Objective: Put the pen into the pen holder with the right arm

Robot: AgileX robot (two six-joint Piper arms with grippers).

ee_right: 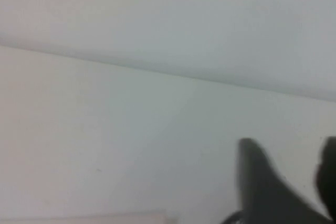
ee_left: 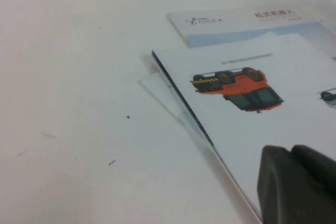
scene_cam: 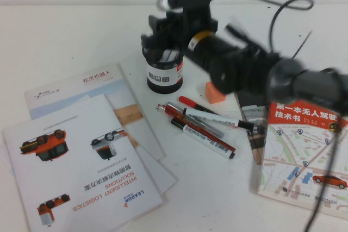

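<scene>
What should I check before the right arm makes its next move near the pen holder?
1. Right gripper is above the pen holder: ok.
2. Right jaws are apart with nothing between them in the right wrist view: ok.
3. Pen is inside the holder: cannot tell, because the arm hides most of its mouth.
4. Holder stands upright on the table: ok.
5. Left gripper is over the brochure, out of the high view and away from the holder: ok.
</scene>
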